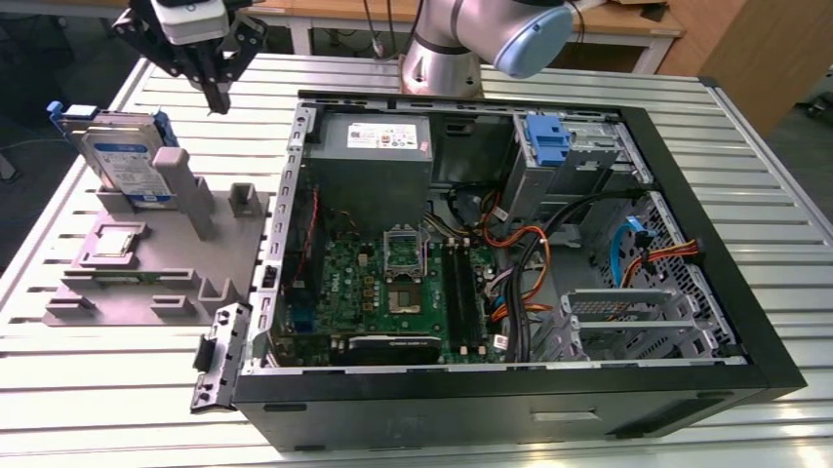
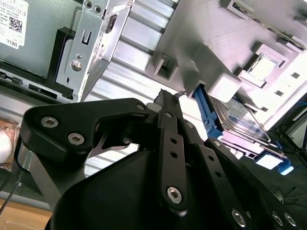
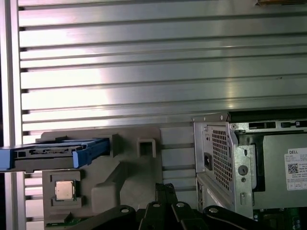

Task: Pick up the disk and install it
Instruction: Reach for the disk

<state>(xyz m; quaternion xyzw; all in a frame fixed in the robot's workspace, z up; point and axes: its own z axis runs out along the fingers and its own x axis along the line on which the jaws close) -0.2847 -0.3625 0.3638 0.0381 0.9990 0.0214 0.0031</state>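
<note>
Near disk (image 1: 124, 161), over fixture (image 1: 143, 263) | hand (image 1: 218, 97) closed together, empty | disk stands upright there, top edge exposed for grasping.

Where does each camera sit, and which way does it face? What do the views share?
Exterior view: off the arm, high, looking down on the open computer case and slatted table; shows the arm and the gripper near the disk.
First wrist view: on the wrist, looking past the shut gripper at the table; disk edge-on.
Second wrist view: on the wrist, behind the gripper's linkage, facing the grey fixture holding the disk.
Shared: all three show gripper, disk, fixture and case.
</note>
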